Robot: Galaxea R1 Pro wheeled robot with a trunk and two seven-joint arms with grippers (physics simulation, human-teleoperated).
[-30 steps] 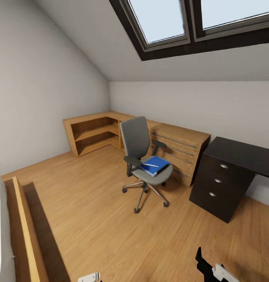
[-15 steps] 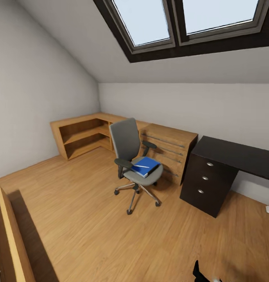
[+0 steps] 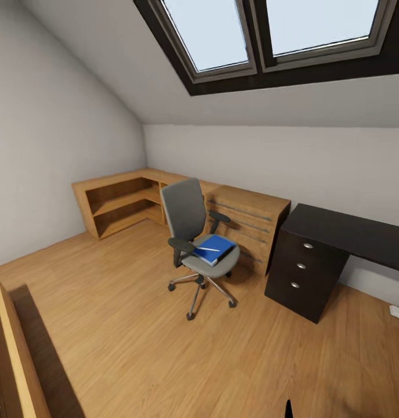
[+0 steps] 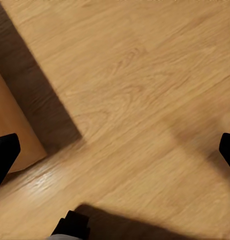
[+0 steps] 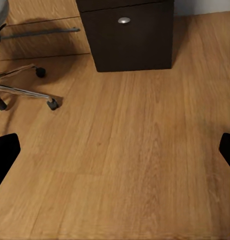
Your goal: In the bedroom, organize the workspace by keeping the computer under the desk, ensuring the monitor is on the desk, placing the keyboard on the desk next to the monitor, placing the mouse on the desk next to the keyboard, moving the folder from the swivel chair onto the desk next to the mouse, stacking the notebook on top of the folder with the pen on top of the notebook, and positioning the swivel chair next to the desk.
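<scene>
one swivel chair [image 3: 195,232], one folder [image 3: 213,248], one desk [image 3: 333,244], two skylights [image 3: 263,29]

Head high, wide; wrists floorward, right sharing desk [image 5: 130,35].

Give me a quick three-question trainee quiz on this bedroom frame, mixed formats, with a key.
1. True or false: the folder lies on the seat of the swivel chair.
2. Multiple choice: the dark drawer unit of the desk stands A) to the right of the low light-wood cabinet in the head view, B) under the skylight frame, touching it, C) on the chair seat.
3. Fill in: the thin white stick lying on top of the folder is the ____.

Key: 1 true; 2 A; 3 pen.
</scene>
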